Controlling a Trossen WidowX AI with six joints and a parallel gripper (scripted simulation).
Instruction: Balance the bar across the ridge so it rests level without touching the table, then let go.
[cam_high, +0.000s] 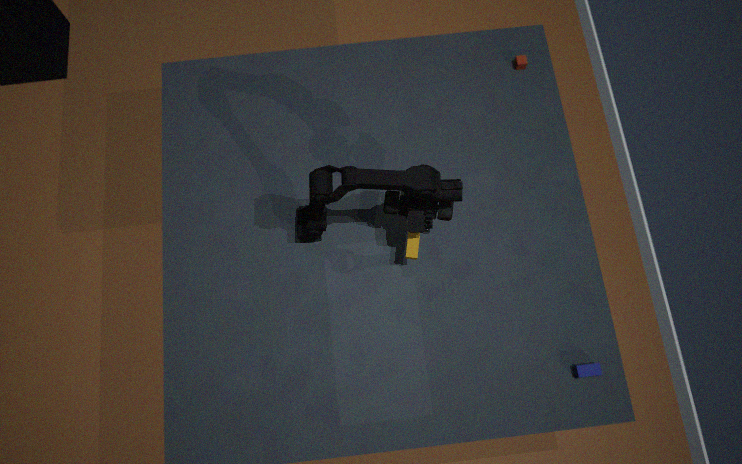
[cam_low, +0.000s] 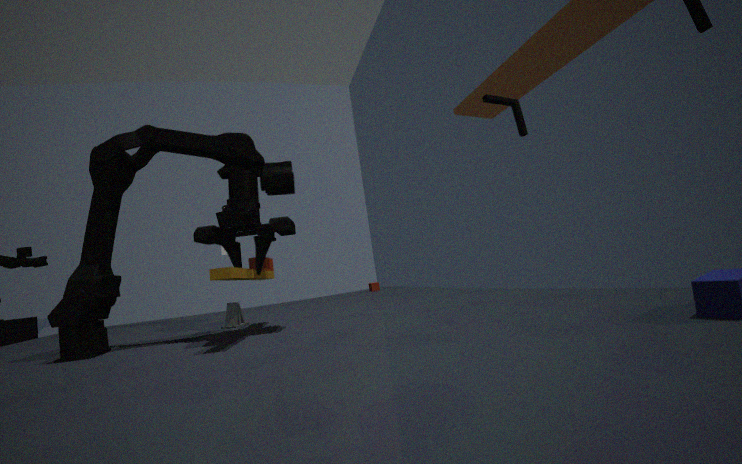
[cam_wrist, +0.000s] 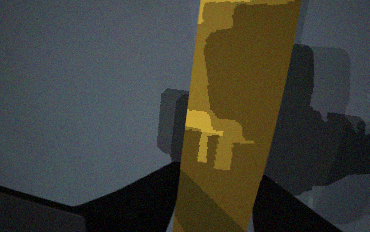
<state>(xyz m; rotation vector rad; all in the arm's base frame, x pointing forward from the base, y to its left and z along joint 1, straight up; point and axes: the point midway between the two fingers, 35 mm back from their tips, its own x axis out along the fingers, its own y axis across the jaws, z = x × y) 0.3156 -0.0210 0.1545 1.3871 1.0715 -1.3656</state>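
Observation:
The yellow bar (cam_high: 412, 246) (cam_low: 227, 273) (cam_wrist: 250, 75) hangs well above the table and looks roughly level in the exterior view. A red-orange block (cam_low: 268, 263) sits on its far end, partly behind a finger. My gripper (cam_low: 248, 270) (cam_wrist: 217, 177) points down and is shut on the bar, one finger on each side. The small grey ridge (cam_low: 234, 315) stands on the table, lower than the bar, with a gap between them in the exterior view. In the top view the arm hides the ridge and the block. The wrist view does not show the ridge.
A small red cube (cam_high: 520, 62) (cam_low: 373, 286) lies at the mat's far corner. A blue block (cam_high: 588, 370) (cam_low: 717, 298) lies near another corner. Both are well away from the arm. A wooden shelf (cam_low: 541, 60) is on the wall, high up.

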